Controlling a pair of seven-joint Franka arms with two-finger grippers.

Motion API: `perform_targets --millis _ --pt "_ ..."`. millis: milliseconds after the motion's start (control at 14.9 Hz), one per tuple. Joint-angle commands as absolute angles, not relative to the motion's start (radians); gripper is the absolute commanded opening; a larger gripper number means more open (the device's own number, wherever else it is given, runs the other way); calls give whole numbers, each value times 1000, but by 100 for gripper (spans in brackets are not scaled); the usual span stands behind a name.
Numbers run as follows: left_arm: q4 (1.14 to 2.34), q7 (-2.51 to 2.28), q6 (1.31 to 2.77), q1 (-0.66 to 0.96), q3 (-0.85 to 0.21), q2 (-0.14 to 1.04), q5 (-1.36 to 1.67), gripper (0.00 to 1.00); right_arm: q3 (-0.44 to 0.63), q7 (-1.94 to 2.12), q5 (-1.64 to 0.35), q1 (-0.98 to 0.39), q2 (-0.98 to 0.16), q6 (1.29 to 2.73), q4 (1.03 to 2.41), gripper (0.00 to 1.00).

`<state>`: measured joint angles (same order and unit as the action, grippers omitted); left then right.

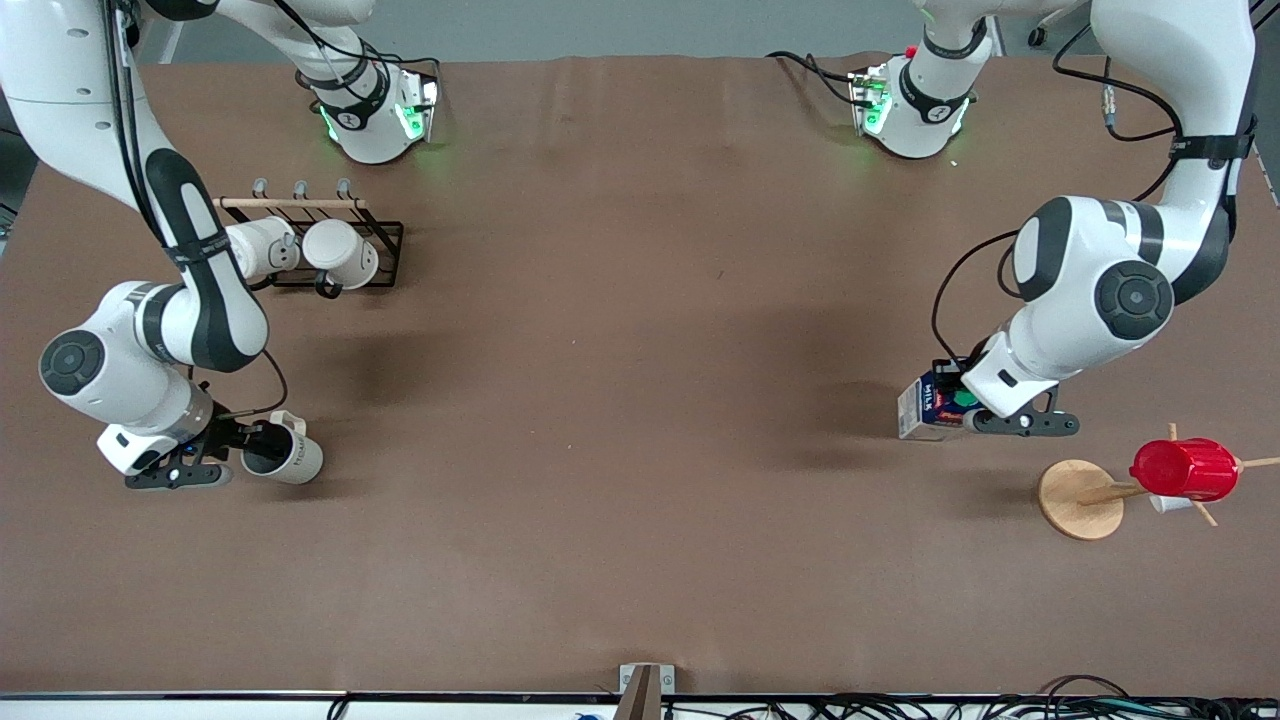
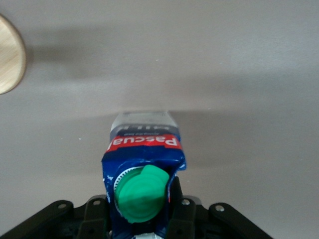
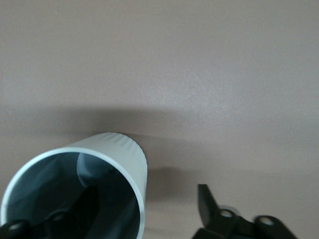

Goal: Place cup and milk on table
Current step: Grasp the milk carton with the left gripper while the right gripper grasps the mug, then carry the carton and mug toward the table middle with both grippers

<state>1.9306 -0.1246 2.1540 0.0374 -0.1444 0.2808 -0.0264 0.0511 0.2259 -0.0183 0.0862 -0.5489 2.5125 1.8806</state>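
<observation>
My left gripper (image 1: 965, 405) is shut on the gable top of the milk (image 1: 930, 405), a blue and white carton with a green cap. It holds the carton upright, on or just over the table (image 1: 640, 400) toward the left arm's end. In the left wrist view the fingers (image 2: 182, 211) press both sides of the carton (image 2: 144, 144); I cannot tell whether its base touches the cloth. My right gripper (image 1: 232, 450) is open at the cup (image 1: 285, 455), which stands upright with its dark mouth toward it. In the right wrist view one finger (image 3: 82, 204) is inside the cup (image 3: 127, 154) and the other finger (image 3: 207, 199) stands clear outside.
A black wire rack (image 1: 385, 250) with two white mugs (image 1: 340, 252) stands near the right arm's base. A wooden mug tree (image 1: 1080, 498) carrying a red ribbed cup (image 1: 1185, 468) stands close to the milk, nearer the front camera.
</observation>
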Motion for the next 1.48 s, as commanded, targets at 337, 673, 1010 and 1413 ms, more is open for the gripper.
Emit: perform_targets --millis 337,673,1010,1413 --pt "1787 -397 2036 225 -162 271 -5 34 43 216 -21 84 -515 2371 1841 0" --pt "1666 -610 2046 339 -225 382 51 34 -59 -10 -20 32 -446 2047 1688 1" --pt "1531 -713 2052 452 -225 500 104 34 -334 -360 -2 17 -439 2068 1677 1" --pt "1506 -730 2144 522 -224 595 104 34 -380 -601 12 -158 -511 2238 1675 1"
